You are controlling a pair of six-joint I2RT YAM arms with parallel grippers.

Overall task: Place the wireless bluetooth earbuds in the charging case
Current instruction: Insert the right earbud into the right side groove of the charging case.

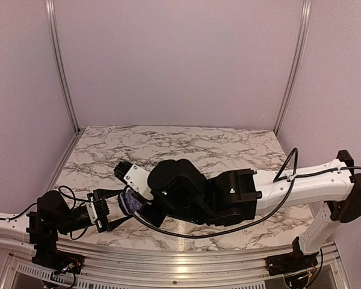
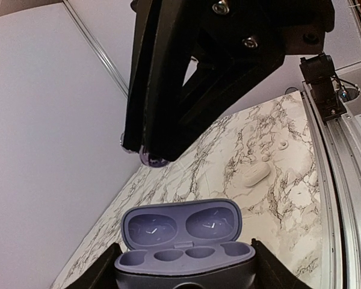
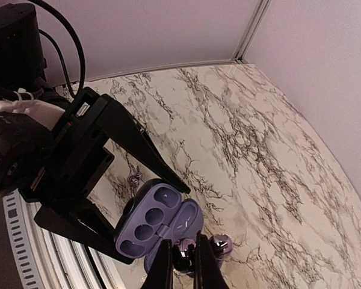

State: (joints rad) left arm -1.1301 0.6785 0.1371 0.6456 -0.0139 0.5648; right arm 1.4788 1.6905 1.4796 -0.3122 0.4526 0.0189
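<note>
One charging case (image 2: 180,232) here, lavender, lid flipped open, clamped between the two fingers of the left gripper (image 2: 183,265) well above the marble table (image 3: 259,150). Two earbuds in total: one shiny dark purple earbud (image 3: 183,251) is pinched in the right gripper (image 3: 183,262) right over the case lid, and the second earbud (image 3: 221,244) lies on the marble just beside it.

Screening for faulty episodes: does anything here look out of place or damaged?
Nothing looks damaged. The charging case sits open in the left claw, one earbud is pinched in the right claw, and the second earbud lies loose on the table nearby, not yet seated.
</note>
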